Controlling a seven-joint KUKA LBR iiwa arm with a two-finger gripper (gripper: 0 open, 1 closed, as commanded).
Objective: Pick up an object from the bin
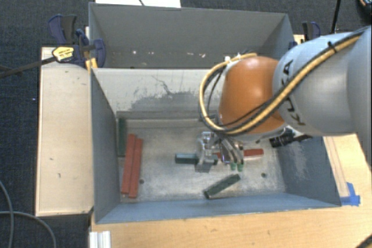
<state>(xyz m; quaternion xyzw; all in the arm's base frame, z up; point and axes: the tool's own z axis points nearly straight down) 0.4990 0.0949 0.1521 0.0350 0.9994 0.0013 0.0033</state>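
Quick count of what's in the bin [110, 125]: on the left of the floor there's what looks like two red bars [132, 165] lying side by side, though it might be one wide one, hard to say from up here. One dark green strip [121, 137] sits along the left wall just beside them. One dark green bar [222, 184] lies tilted near the front wall. One small black piece [185, 158] is mid-floor, and the pincer [208, 158] is down right at its right end, touching or next to it, can't tell which. Also can't tell if the pincer is apart or closed. One red bit [253, 153] pokes out to the right, mostly covered by the arm, and two tiny green bits sit just below the pincer. The orange cover [250, 96] hides the floor behind it.
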